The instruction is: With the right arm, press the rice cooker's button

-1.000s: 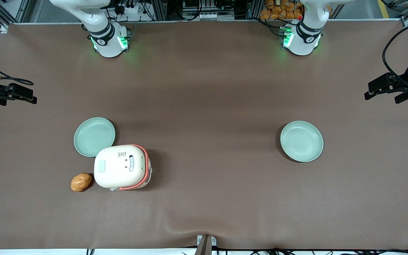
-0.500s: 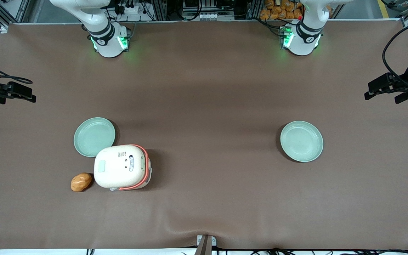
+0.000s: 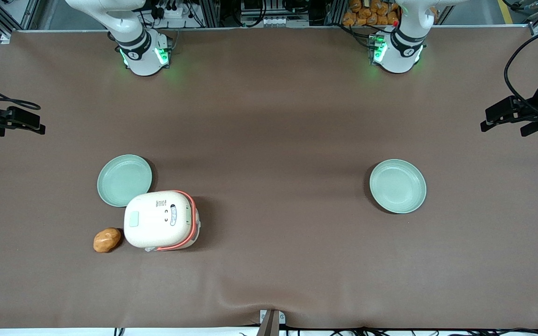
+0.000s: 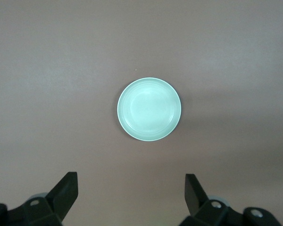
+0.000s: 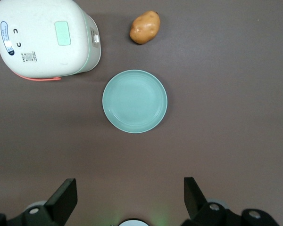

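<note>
Gripper [image 5: 127, 200]: yours hangs open, high above the green plate [image 5: 135, 101].
Rice cooker [image 3: 160, 220]: closed, beside the potato [image 3: 107, 240].

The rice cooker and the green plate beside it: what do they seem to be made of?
The rice cooker looks like smooth, matte cream plastic: rounded moulded corners, printed labels, orange-red trim. The green plate beside it seems to be glazed ceramic or melamine; its faint rings and soft sheen leave this open. The end effector hangs open high above the plate, touching nothing.
</note>
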Action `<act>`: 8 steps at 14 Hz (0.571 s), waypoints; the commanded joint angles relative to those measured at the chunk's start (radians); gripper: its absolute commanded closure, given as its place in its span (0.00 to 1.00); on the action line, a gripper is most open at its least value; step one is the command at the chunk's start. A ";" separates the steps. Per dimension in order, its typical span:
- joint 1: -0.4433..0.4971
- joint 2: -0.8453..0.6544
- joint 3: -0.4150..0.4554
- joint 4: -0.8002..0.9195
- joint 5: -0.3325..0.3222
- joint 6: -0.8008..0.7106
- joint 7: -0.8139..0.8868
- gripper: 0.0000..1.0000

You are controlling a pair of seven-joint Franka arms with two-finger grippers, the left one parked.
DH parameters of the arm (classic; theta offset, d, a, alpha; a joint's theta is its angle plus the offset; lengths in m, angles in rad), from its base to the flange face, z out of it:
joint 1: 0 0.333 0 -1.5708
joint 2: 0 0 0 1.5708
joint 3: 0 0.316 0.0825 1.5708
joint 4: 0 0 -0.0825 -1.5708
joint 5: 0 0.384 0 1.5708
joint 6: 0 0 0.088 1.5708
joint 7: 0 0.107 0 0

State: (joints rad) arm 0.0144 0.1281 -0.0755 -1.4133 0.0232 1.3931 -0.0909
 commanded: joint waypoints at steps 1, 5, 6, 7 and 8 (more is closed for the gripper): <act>0.010 -0.013 -0.007 0.007 -0.014 -0.025 -0.006 0.00; 0.038 0.002 -0.003 -0.006 -0.037 -0.115 -0.004 0.00; 0.045 0.004 -0.001 -0.004 -0.031 -0.082 -0.003 0.00; 0.070 0.005 -0.001 -0.004 -0.028 -0.025 -0.003 0.00; 0.085 0.013 -0.001 -0.004 -0.016 0.022 -0.001 0.00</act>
State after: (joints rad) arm 0.0642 0.1383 -0.0739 -1.4136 0.0081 1.3535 -0.0911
